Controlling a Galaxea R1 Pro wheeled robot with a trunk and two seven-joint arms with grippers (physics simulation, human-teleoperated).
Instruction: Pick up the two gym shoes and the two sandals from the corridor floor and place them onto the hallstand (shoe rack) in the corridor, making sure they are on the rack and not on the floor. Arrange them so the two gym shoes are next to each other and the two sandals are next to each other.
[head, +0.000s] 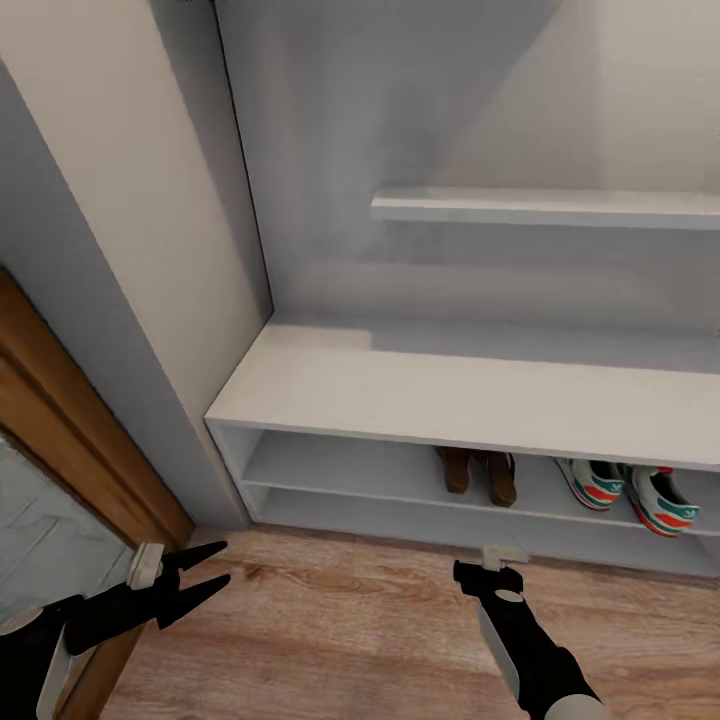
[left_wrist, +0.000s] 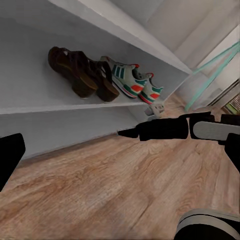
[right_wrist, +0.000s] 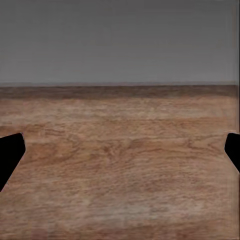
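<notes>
The two sandals (head: 478, 474) stand side by side on the upper low shelf of the hallstand (head: 440, 395), under its bench top. Right beside them on the same shelf sit the two gym shoes (head: 625, 490), also together. The left wrist view shows the sandals (left_wrist: 82, 72) and gym shoes (left_wrist: 132, 80) in a row. My left gripper (head: 226, 561) hovers open and empty over the corridor floor (head: 330, 640) at the rack's left end. In front of the sandals, low above the planks, my right gripper (head: 488, 574) is open wide and empty; its fingertips (right_wrist: 10, 152) sit at the wrist picture's edges.
A brown wooden door frame (head: 70, 420) runs along the left, beside the grey wall panel. An upper shelf (head: 545, 207) juts out above the bench. A turquoise frame (left_wrist: 210, 70) stands further down the corridor. My right arm (left_wrist: 170, 129) crosses the left wrist view.
</notes>
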